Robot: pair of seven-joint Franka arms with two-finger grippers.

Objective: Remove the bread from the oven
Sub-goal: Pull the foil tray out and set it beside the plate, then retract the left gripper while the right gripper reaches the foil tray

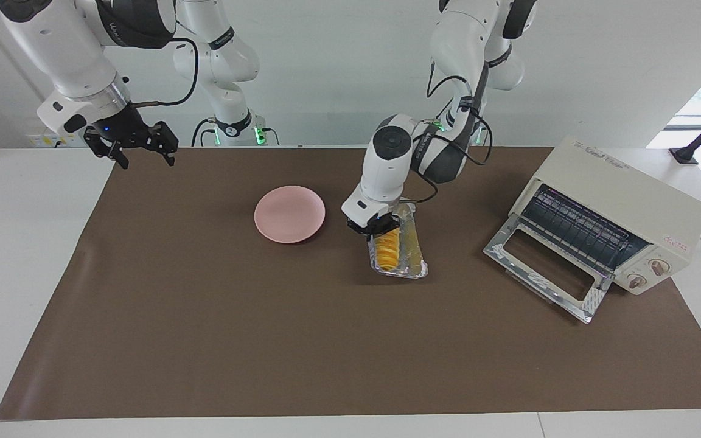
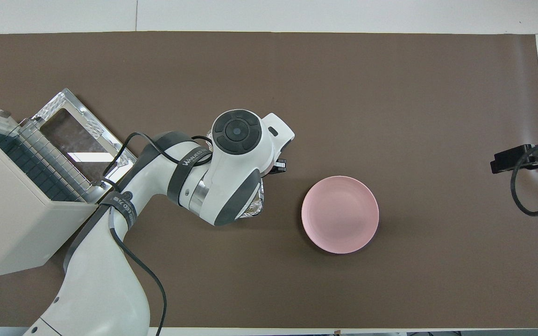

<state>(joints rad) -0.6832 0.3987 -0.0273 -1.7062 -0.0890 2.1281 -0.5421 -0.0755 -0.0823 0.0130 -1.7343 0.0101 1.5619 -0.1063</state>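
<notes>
My left gripper [image 1: 378,230] is shut on the long side rim of a crinkled foil tray [image 1: 416,254] and holds it over the brown mat, between the oven [image 1: 630,201] and the pink plate [image 1: 289,214]. The golden ridged bread [image 1: 387,250] lies in that tray. The oven's glass door [image 1: 542,267] hangs open and its wire rack [image 1: 578,228] is bare. In the overhead view my left wrist covers the bread, and only a corner of the foil tray [image 2: 256,211] shows. My right gripper [image 1: 148,159] waits open above the middle of the mat's edge at the right arm's end.
The brown mat [image 1: 265,340] covers most of the table. The pink plate [image 2: 340,214] sits beside the held tray, toward the right arm's end. The oven [image 2: 12,224] stands at the left arm's end with its door [image 2: 82,135] lying flat on the mat.
</notes>
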